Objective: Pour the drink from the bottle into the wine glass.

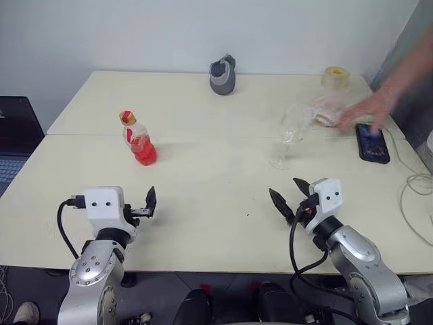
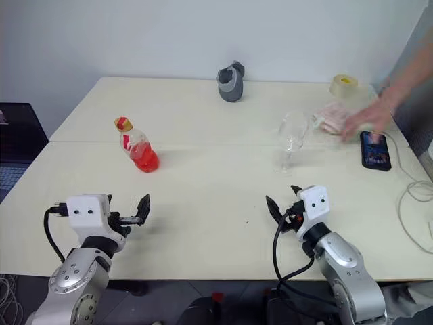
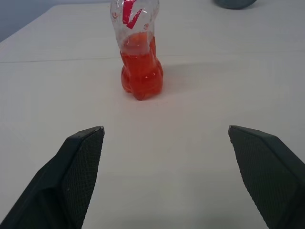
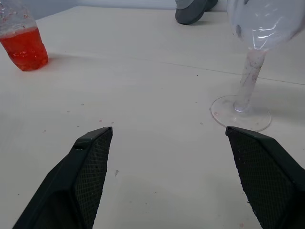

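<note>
Initially, both grippers, left and right, stood wide, empty. Bottle stood upright, well left of the glass; left gripper should straddle its waist squarely before closing.

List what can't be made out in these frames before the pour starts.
- Bottle: its cap is cut off by the left wrist view's edge.
- Wine glass: its rim is cut off by the right wrist view's edge; in the head views the clear bowl is too faint to tell if anything is in it.
- Person's hand: motion-blurred, so what it touches among the pink cloth is unclear.
- Phone: screen too small to read.
</note>
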